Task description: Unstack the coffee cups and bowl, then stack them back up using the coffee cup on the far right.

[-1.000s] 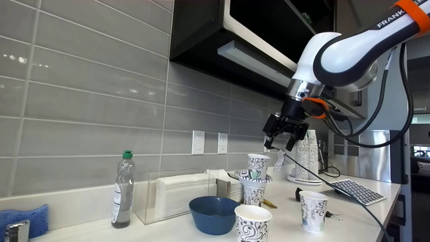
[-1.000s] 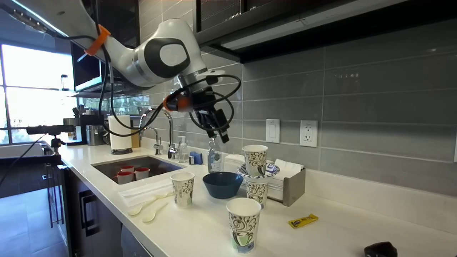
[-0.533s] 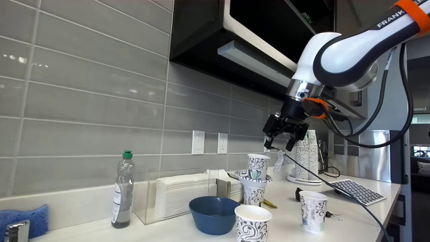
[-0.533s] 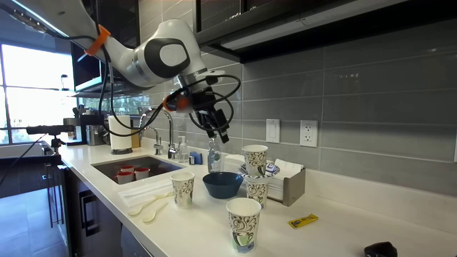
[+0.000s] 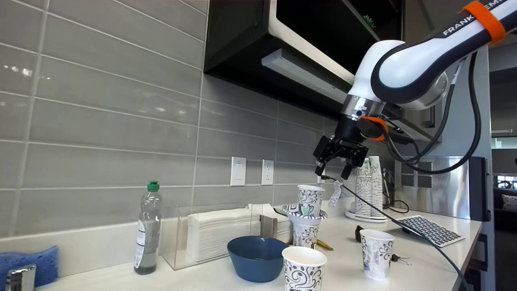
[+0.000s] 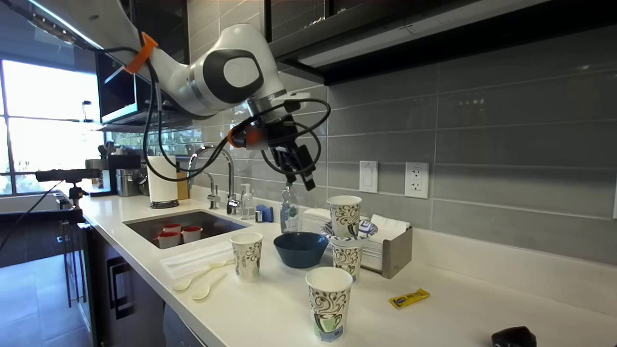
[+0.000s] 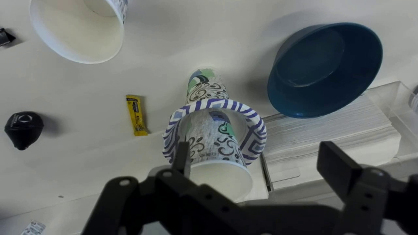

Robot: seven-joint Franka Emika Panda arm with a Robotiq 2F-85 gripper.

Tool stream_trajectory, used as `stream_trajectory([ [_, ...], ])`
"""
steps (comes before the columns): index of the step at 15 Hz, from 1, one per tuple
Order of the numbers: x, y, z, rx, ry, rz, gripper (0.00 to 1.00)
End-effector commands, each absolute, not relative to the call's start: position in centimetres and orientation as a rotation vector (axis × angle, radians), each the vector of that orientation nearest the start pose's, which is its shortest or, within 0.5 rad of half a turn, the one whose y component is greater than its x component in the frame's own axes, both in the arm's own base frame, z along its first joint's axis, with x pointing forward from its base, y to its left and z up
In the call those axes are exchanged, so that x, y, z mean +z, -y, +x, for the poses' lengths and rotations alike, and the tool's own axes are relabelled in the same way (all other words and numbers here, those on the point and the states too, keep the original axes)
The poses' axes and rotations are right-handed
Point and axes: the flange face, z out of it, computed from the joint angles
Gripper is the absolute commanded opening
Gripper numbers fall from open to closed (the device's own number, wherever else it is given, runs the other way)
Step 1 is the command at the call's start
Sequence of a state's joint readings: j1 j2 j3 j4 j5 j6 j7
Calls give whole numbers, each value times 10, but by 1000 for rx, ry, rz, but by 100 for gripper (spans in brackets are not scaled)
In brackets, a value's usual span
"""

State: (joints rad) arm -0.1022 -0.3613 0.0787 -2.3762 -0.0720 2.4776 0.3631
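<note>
- Grey tiled wall (image 6: 520,149) runs along the back edge of a white counter (image 6: 453,315), which has a sink (image 6: 217,222) let into it with red-and-white mugs (image 6: 192,234) inside
- Three-piece stack (image 5: 305,218) stands toward the back edge: bottom cup (image 6: 347,258) upright on the counter, patterned paper bowl (image 6: 370,229) resting on it, top cup (image 6: 345,218) upright in the bowl
- Gripper (image 5: 333,171) hangs in the air above and apart from the top cup, its jaws spread wide; in the wrist view the top cup's rim shows between its fingers (image 7: 336,166)
- Blue bowl (image 6: 301,255) sits just beside the stack on the sink side, in front of white napkins (image 5: 226,230) piled in a holder (image 6: 399,250) along the back edge
- Two lone cups stand upright closer to the front edge: the sink-side cup (image 6: 247,258) near pale spoons (image 6: 199,294), and the outer cup (image 6: 329,303) farther from the sink than the stack
- Yellow packet (image 6: 409,299) and black object (image 6: 513,338) lie past the stack, away from the sink
- Green-capped bottle (image 5: 148,246) stands toward the back edge by the napkins, with a blue sponge (image 5: 44,264) nearer the sink
- Well away from the sink, tall piles of nested cups (image 5: 368,190) stand toward the back edge and a white keyboard (image 5: 433,231) lies near the front edge
</note>
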Motion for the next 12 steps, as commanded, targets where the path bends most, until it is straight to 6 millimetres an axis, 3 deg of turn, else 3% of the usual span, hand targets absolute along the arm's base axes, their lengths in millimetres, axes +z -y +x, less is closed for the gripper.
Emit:
stream_trajectory([
  [1,512,16,509,-724,-573,-3020,100],
  [6,511,36,539,-738,-652,-3042,100],
  [12,502,72,552,-707,-814,-3042,100],
])
